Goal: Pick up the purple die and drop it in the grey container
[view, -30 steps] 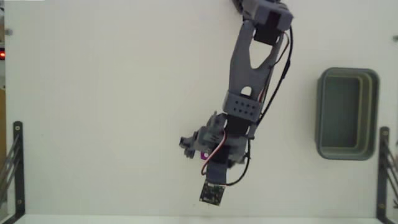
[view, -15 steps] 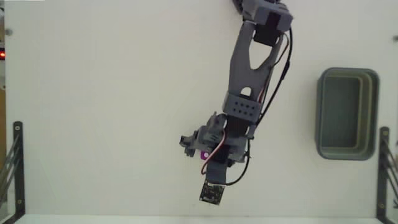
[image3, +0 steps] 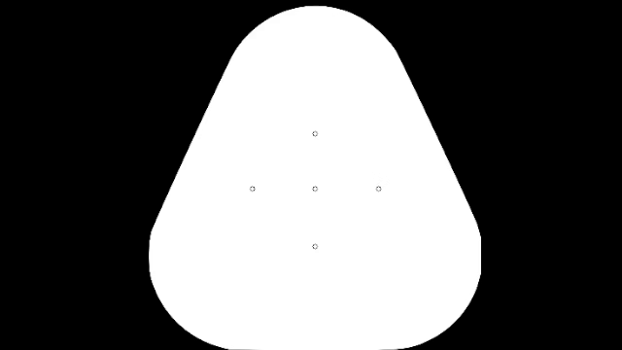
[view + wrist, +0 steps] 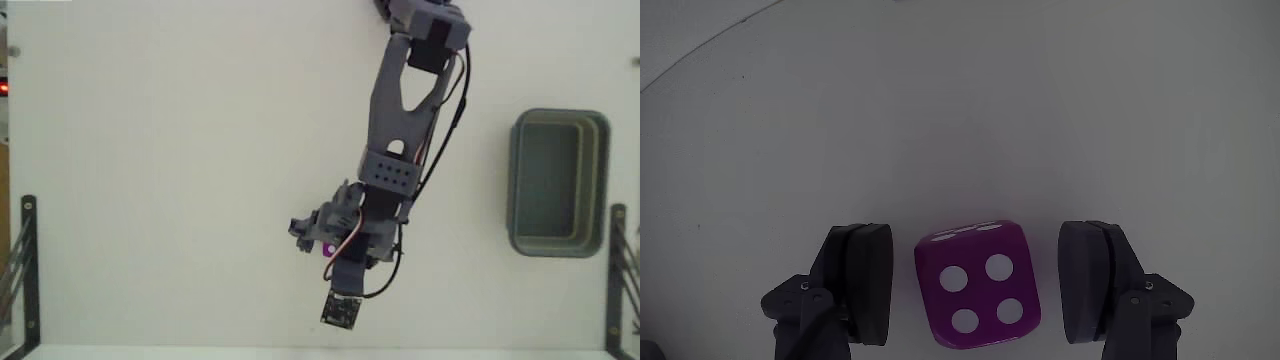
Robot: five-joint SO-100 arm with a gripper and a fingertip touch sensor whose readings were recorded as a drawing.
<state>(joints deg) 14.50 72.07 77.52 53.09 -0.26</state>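
In the wrist view the purple die (image 4: 978, 287) rests on the white table, white pips facing the camera. My gripper (image 4: 978, 240) is open around it, one dark finger (image 4: 862, 280) to its left and the other finger (image 4: 1088, 280) to its right, with a narrow gap on each side. From the fixed view only a sliver of the purple die (image 4: 328, 247) shows under the gripper (image 4: 322, 240), low in the middle of the table. The grey container (image 4: 557, 183) stands at the right edge, far from the gripper, with nothing visible inside it.
A small dark circuit board (image 4: 340, 311) is fixed on a rigid mount at the gripper. Black metal brackets (image 4: 22, 262) stand at the left and right (image 4: 620, 270) table edges. The arm (image 4: 405, 110) reaches down from the top centre.
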